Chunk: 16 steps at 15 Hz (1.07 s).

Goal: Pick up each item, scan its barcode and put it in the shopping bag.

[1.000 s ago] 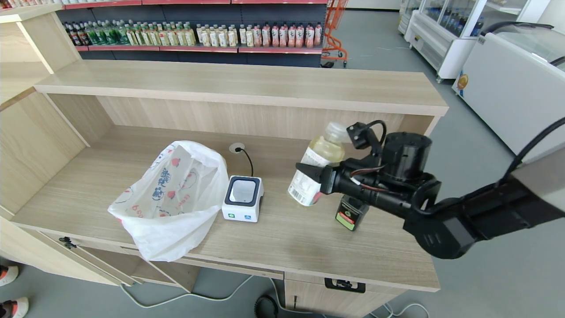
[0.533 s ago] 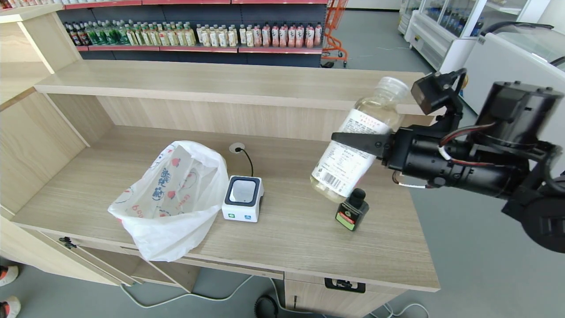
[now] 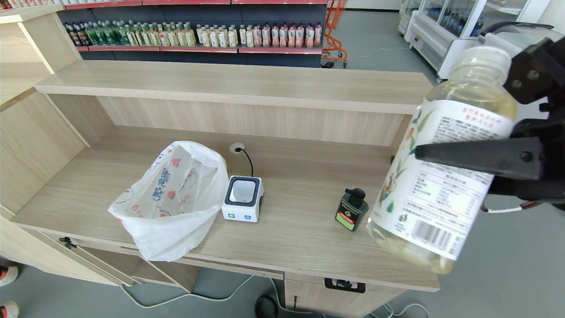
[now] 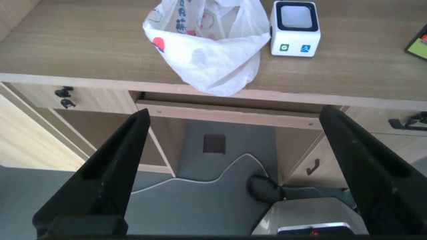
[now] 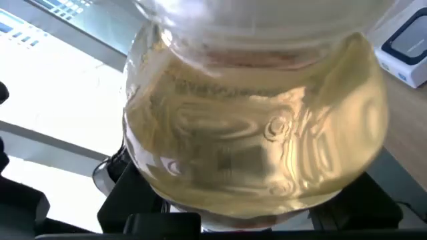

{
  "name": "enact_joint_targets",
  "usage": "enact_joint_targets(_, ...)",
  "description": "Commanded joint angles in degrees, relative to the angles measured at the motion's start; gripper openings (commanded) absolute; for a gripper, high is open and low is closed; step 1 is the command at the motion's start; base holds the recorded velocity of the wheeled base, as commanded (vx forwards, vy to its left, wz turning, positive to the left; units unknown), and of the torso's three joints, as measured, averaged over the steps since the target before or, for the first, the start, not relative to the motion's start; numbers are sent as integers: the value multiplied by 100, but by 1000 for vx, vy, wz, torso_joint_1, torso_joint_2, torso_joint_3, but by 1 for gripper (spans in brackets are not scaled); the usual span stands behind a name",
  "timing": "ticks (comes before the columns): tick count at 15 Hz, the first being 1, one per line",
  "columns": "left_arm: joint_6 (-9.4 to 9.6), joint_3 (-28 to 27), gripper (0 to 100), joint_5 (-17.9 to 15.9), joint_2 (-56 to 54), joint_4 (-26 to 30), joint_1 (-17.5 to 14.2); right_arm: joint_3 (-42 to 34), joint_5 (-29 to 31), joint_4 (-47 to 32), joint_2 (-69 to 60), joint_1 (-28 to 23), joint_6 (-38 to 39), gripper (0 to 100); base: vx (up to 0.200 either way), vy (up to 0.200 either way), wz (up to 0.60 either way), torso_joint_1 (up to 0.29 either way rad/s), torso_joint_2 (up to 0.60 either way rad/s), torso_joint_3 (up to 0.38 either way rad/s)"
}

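My right gripper (image 3: 441, 154) is shut on a clear bottle (image 3: 441, 198) of pale yellow drink, held tilted high over the counter's right end, close to the head camera, barcode low on its white label. The same bottle (image 5: 257, 133) looms in the right wrist view. A white shopping bag (image 3: 170, 198) stands open on the counter's left, with the white scanner (image 3: 243, 198) beside it. A small dark bottle (image 3: 352, 209) stands right of the scanner. My left gripper (image 4: 233, 173) hangs open in front of the counter's front edge, facing the bag (image 4: 203, 43) and scanner (image 4: 295, 28).
The wooden counter (image 3: 287, 234) has a raised back ledge (image 3: 238, 86) and a left side wall. A black cable runs from the scanner to a grommet (image 3: 237, 148). Drawers sit under the front edge (image 4: 227, 110). Freezers (image 3: 512, 84) stand to the right.
My right arm has lifted the drink bottle from beside the small dark bottle, up and to the right, toward the head camera. The bag, scanner and dark bottle have stayed put.
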<state>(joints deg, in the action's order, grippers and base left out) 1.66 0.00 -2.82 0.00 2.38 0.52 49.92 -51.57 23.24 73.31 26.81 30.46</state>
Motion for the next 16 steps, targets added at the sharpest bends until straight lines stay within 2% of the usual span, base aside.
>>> enact_joint_targets(1,1,0,100,0,9,0,0,-17,-117,-443,-784,35,3,0,0,0,0,0,0,0)
enact_joint_targets(11,1,0,100,0,9,0,0,-97,-108,-1559,-1724,193,-5,0,0,0,0,0,0,0)
enact_joint_targets(16,1,0,100,0,9,0,0,-272,-90,-1629,-1961,158,-23,0,0,0,0,0,0,0)
